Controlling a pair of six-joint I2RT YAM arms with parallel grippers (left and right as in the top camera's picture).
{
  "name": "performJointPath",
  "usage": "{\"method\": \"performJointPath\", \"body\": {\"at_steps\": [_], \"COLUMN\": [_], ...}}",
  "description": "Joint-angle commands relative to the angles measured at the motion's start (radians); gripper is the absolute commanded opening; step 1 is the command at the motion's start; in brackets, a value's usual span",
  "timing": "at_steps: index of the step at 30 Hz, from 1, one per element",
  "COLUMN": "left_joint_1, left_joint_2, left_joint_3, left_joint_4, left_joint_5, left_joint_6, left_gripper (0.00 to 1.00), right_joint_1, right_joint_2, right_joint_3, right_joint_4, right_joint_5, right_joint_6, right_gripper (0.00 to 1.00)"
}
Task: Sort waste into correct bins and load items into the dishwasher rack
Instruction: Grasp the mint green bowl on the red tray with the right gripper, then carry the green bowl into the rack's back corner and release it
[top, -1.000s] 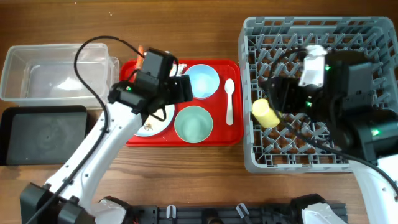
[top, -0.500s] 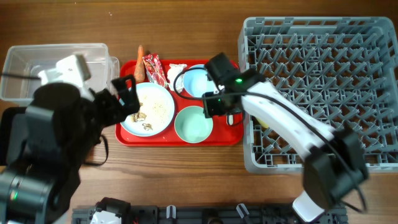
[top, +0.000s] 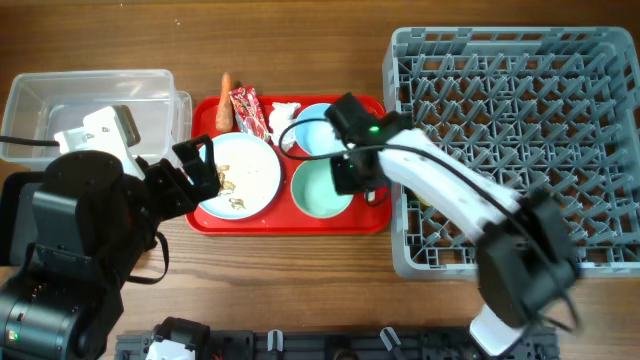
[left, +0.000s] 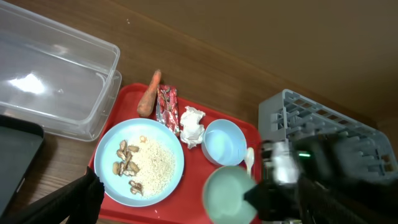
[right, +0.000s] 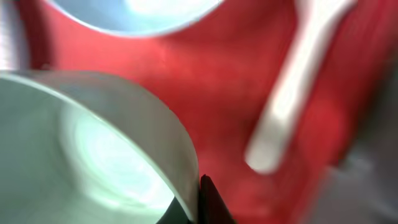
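Right gripper (top: 355, 180) nips the mint-green bowl (top: 318, 192) by its rim, while left gripper (top: 203, 165) hangs wide open, empty.

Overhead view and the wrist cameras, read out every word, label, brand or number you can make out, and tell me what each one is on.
Red snack wrapper: it has printed markings, but they are too small and blurred to read.
Dishwasher rack, clear tub: no text visible.
Right arm: only a green light, no legible label.
Nothing here can be quoted.
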Motion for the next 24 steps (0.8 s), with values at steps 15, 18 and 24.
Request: {"method": "performJointPath", "body": {"at_steps": [15,18,24], "left_joint_1": [0.006,0.006,0.006], "left_joint_2": [-0.004,-0.004,-0.004], "left_joint_3": [-0.001,-0.001,-0.001], "left_joint_4": [0.002,0.002,0.002], "left_joint_5": [-0.013,-0.013,-0.013], "left_joint_6": [-0.003,-0.003,-0.003], "left_gripper": [1.00,1.00,1.00], "right_joint_1": [-0.386,-0.494,-0.552], "right_joint_2": [-0.364,-0.231,-0.025], "right_joint_3": [0.015,0.015,0.015], "right_joint_4": [-0.045,0.060,0.332], "right_joint_5": [1.273,1.272,1.281], "right_joint_6": [0.171,0.092,-0.275], "right_gripper": [0.04,0.04,0.04]}}
